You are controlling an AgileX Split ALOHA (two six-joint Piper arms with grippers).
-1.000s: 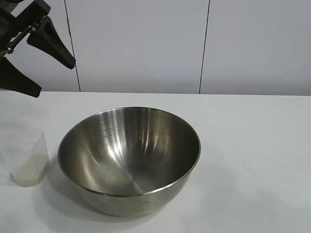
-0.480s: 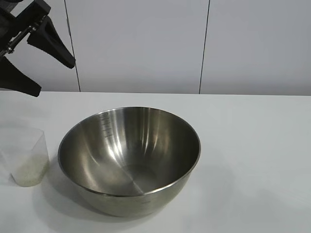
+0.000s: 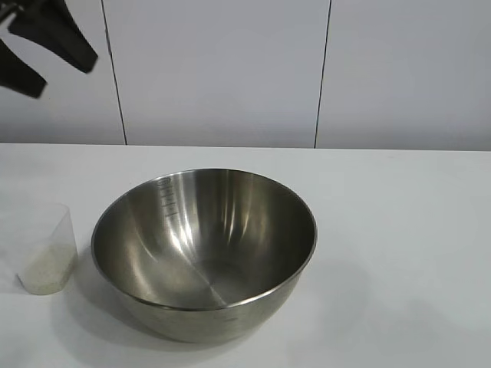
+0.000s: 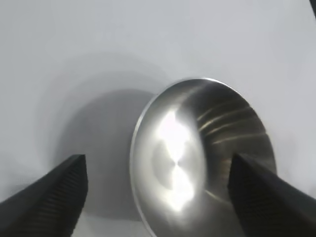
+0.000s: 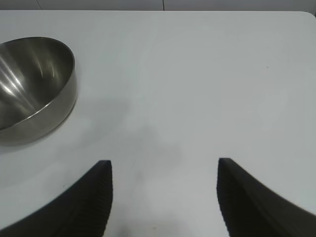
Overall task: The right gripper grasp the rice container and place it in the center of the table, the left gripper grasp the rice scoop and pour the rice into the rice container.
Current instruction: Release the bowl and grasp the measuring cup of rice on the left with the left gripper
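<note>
Wall: we see a pale grey-white panelled wall [image 3: 222, 73] behind the table, plain and unmarked.
Seams: we count two thin dark vertical seams, one [image 3: 113, 73] toward the left and one [image 3: 323, 73] right of the middle, dividing the wall into broad panels.
Table: we see a plain white tabletop [image 3: 399, 230] filling the lower part of the exterior view, its far edge meeting the wall in a straight level line.
Corner: in the right wrist view we see the tabletop's rounded corner [image 5: 308, 15].
Light: we note soft, even light and faint grey shadows on the white surface.
</note>
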